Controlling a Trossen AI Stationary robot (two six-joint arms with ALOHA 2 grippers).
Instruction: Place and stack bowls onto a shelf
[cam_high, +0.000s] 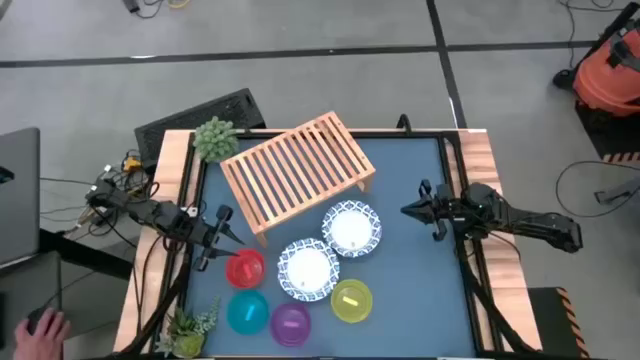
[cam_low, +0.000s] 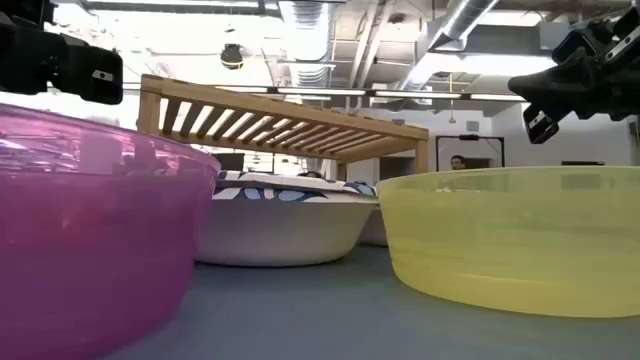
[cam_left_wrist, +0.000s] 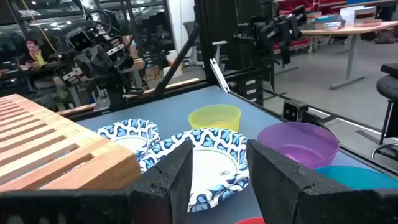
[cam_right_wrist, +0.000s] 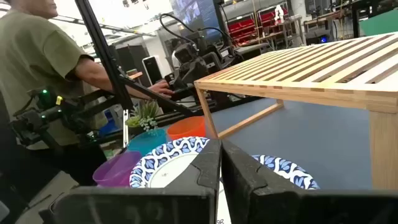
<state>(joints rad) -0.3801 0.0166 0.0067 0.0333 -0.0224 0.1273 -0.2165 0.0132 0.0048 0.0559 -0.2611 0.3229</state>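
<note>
Left tool (cam_high: 222, 238): fingers apart, empty, beside red bowl (cam_high: 245, 268). Right tool (cam_high: 408, 211): fingers nearly touching, empty. Cyan bowl (cam_left_wrist: 360, 176): cut off at the left wrist view's edge.

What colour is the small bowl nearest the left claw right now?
Red. The red bowl sits just beside the left claw, clearest in the high view.

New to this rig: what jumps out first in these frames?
The light-wood slatted shelf sits angled and bare at the table's back. In front of it six bowls cluster, unstacked: two white blue-rimmed bowls, plus red, cyan, purple and yellow. The left gripper hangs open beside the red one.
</note>
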